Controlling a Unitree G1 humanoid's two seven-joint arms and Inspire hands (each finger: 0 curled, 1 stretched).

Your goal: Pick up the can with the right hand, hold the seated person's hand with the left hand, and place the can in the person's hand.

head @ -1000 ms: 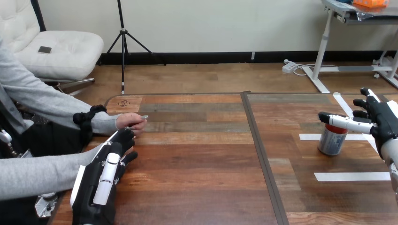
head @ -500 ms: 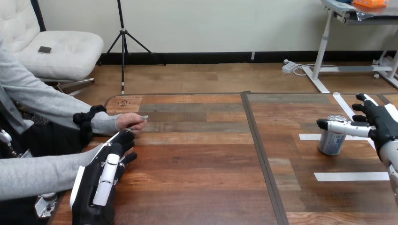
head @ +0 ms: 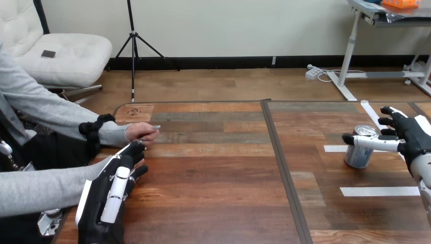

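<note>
Grasping was the step: the right hand (head: 412, 140) flanked the can (head: 357, 156), unclenched, and probably had to close next. The left hand (head: 104, 195) lay relaxed beside the person's far hand (head: 142, 132).

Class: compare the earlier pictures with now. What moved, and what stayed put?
The right hand has come down beside the can: its thumb, earlier across the can's top, now crosses its side. It has not closed on the can. The can, the left hand and the person's hand stayed put.

Shiny metal can (head: 361, 149), wood-grain table (head: 213, 178)
</note>
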